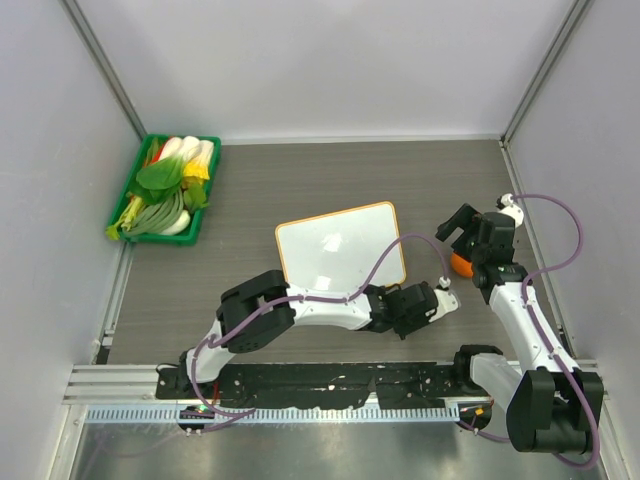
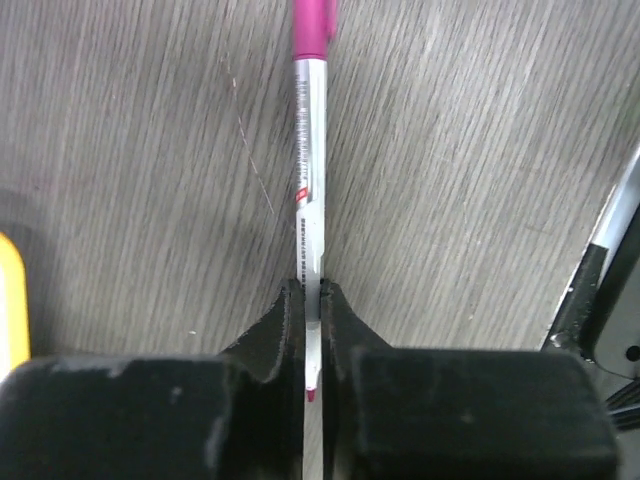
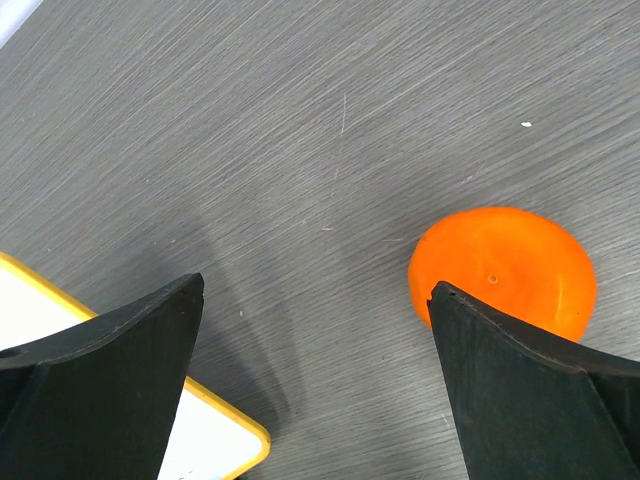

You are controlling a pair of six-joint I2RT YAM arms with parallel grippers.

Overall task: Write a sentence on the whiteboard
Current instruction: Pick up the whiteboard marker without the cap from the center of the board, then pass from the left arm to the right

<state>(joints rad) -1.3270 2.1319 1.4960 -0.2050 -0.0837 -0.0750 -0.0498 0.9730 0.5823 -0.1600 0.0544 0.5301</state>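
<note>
The whiteboard [image 1: 340, 245] lies flat mid-table, white with a thin orange frame; I see no writing on it. Its corner shows in the right wrist view [image 3: 205, 445] and an edge in the left wrist view [image 2: 8, 300]. My left gripper [image 1: 438, 300] is just off the board's near right corner, shut [image 2: 311, 292] on a white marker [image 2: 308, 150] with a pink far end; a small pink tip sits between the jaws. The marker lies along the table. My right gripper [image 1: 455, 228] is open and empty [image 3: 315, 290] above the table, right of the board.
A round orange object [image 1: 460, 264] sits on the table under my right gripper's right finger [image 3: 500, 265]. A green crate [image 1: 125, 195] of vegetables stands at the far left. Grey walls close in the table on three sides.
</note>
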